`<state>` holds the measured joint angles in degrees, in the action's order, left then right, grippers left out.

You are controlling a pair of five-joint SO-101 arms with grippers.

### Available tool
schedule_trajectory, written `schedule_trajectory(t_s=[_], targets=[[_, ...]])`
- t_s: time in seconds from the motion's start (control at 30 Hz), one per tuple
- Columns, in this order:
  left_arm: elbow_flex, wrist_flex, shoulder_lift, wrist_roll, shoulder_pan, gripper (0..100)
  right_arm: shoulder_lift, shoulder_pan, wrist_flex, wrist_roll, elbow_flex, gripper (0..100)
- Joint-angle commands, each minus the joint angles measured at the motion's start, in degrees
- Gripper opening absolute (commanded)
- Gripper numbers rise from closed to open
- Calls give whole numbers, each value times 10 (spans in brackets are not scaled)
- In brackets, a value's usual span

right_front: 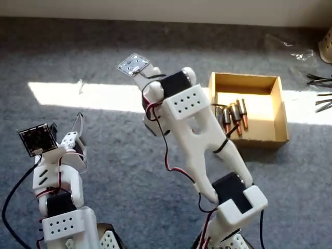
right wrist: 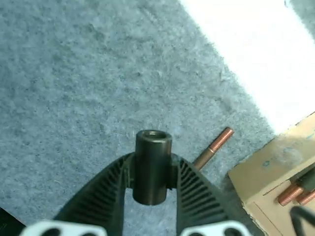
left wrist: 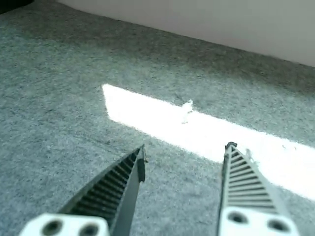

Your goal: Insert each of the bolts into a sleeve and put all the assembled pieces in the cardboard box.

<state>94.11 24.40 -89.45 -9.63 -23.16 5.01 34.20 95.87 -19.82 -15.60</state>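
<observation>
My right gripper is shut on a dark cylindrical sleeve, held upright with its open bore facing the camera, well above the grey carpet. A copper bolt lies on the carpet a short way beyond the sleeve, next to a corner of the cardboard box. In the high view the box stands at the right of the right arm and holds several assembled pieces. My left gripper is open over bare carpet at the near left, with nothing between its fingers.
A bright strip of sunlight crosses the carpet. A small white scrap lies in it. Dark tools and a clear plastic bag lie at the far right. A pale wall runs along the back.
</observation>
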Motion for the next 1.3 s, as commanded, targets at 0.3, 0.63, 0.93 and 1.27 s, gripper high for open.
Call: schedule_trajectory(t_s=[0.3, 0.63, 0.93, 1.27], targets=[[-3, -12, 0, 5, 11, 245, -167, 3, -250, 1, 336, 5], [-3, -12, 0, 5, 11, 245, -166, 3, -330, 1, 434, 6], [-3, -12, 0, 5, 11, 245, -166, 5, -411, 0, 501, 6], [-2, -9, 0, 49, 48, 245, -259, 2, -432, 0, 537, 5]])
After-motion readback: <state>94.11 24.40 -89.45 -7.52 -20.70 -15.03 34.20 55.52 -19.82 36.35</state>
